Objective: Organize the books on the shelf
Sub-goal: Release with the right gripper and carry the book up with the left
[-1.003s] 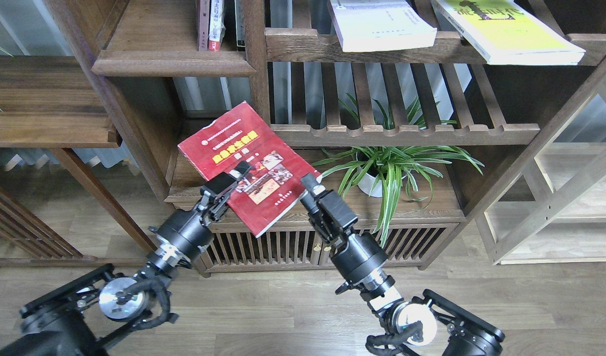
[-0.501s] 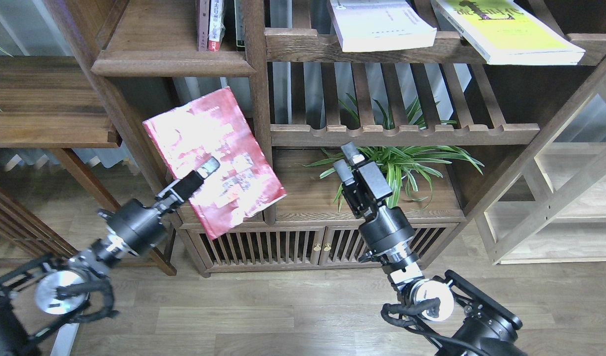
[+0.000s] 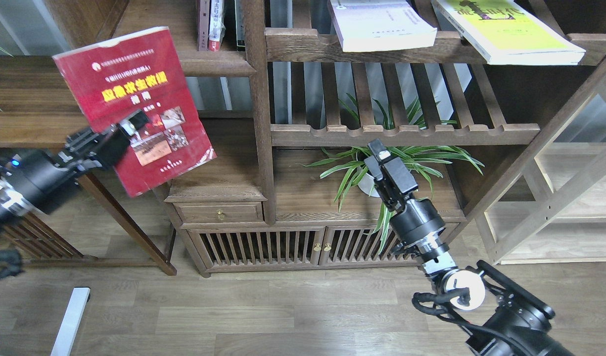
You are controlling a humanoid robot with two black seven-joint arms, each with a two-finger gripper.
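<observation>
- Red paperback with yellow title (image 3: 134,106), clamped in my left gripper (image 3: 127,129), hangs tilted left of the dark-brown wooden shelf board (image 3: 218,63).
- My right gripper (image 3: 377,153): closure unclear, empty.
- Next, I judge: stand it beside the upright books (image 3: 211,24).

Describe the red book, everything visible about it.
The red book is a paperback with a glossy red cover, a yellow title, small white lines of text above it and a cluster of photos lower down. It is closed and held in the air, cover facing the camera, tilted with its top leaning left. The left gripper clamps its lower left part, one finger across the cover. It hangs left of the bookcase post, touching no shelf.
</observation>
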